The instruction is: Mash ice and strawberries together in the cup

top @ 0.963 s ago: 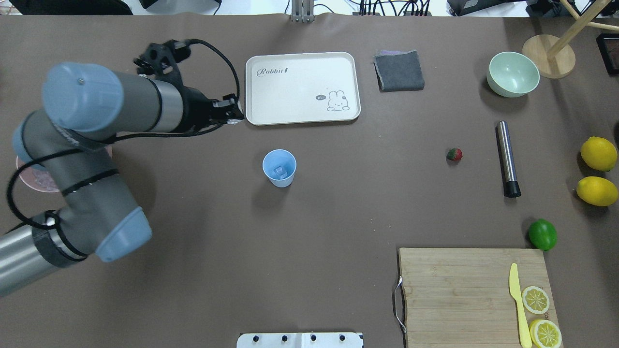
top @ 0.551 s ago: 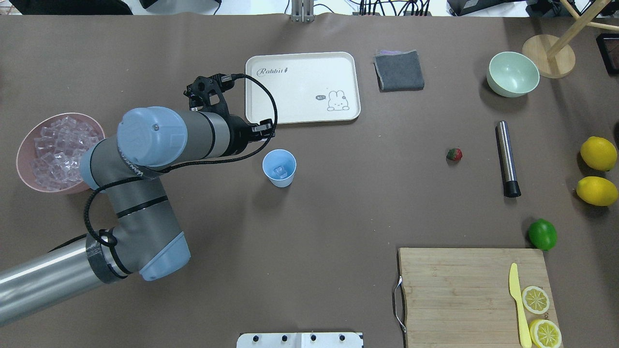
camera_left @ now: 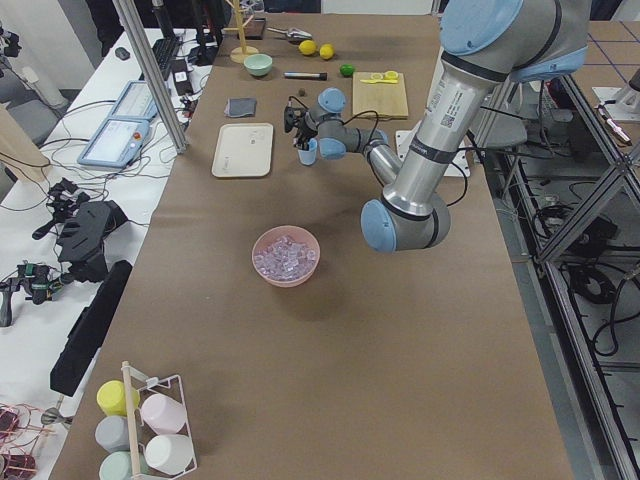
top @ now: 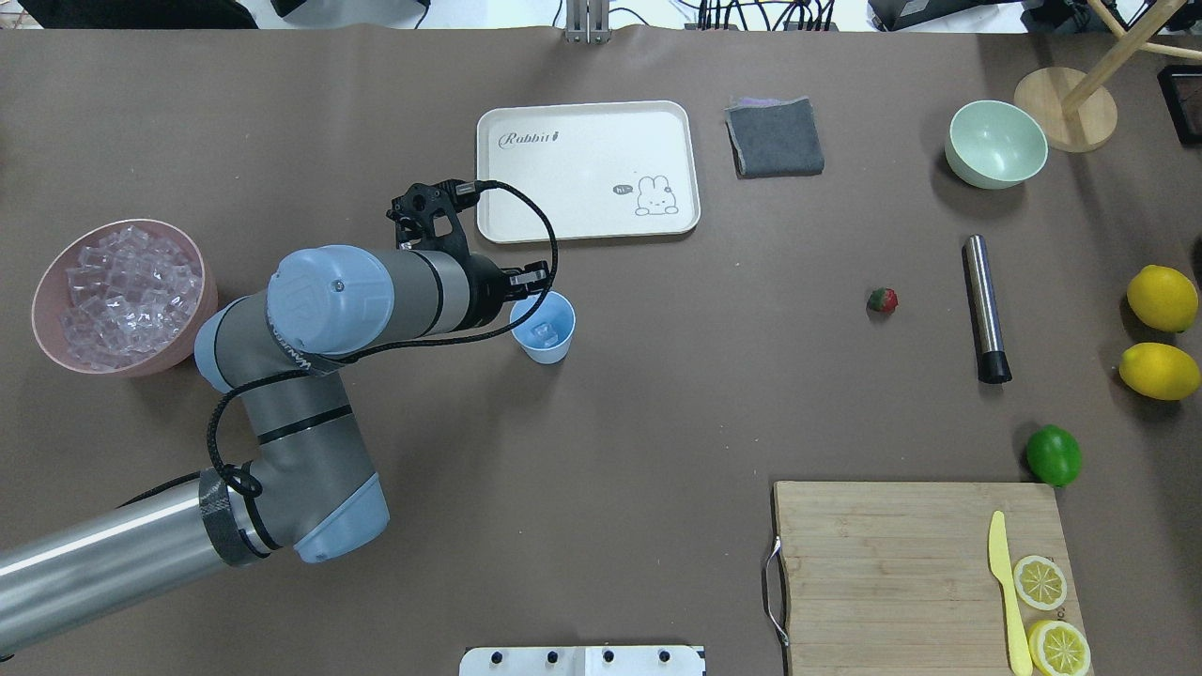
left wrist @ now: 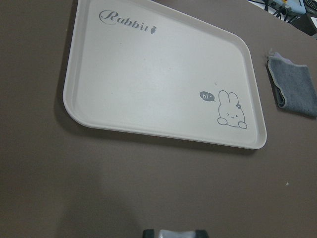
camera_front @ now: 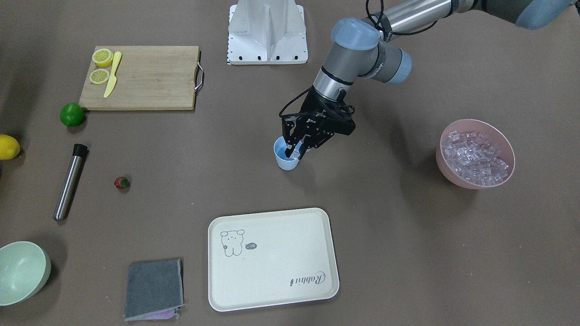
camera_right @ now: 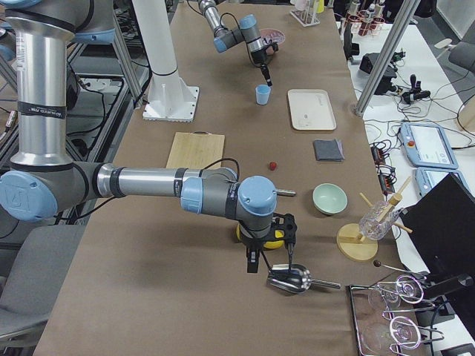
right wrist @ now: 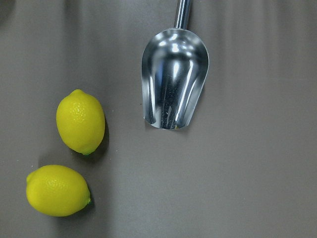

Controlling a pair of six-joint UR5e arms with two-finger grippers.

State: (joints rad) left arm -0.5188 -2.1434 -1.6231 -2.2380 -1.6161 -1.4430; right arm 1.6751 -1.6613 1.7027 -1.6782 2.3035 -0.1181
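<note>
The light-blue cup stands upright mid-table with one clear ice cube at its bottom. My left gripper hangs over the cup's mouth, fingertips at the rim, shut on a small glassy piece of ice. More ice fills the pink bowl on the left side. The red strawberry lies alone on the table, well to the right of the cup. My right gripper hovers at the far right end above a metal scoop; it is wide open.
A white tray sits just behind the cup. A steel muddler, a green bowl, a grey cloth, a lime, two lemons and a cutting board with a knife occupy the right side.
My left arm has moved down from near the left end of the white tray, bringing its gripper over the cup. Nothing else on the table moved.
</note>
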